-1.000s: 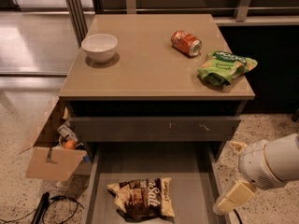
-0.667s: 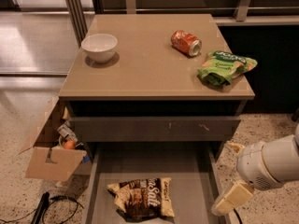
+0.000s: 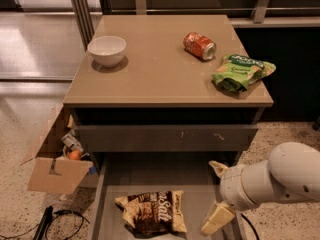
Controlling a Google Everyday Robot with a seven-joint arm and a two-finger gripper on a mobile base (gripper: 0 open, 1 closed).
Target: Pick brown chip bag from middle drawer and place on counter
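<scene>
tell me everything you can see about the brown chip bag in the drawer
The brown chip bag is a glossy dark brown snack packet with cream-yellow edges and large white "Salt" lettering. It looks crinkled and a little puffy. It lies flat on the plain grey floor of the open middle drawer, left of centre, and touches nothing else. The gripper hangs to its right near the drawer's right wall, apart from the bag.
</scene>
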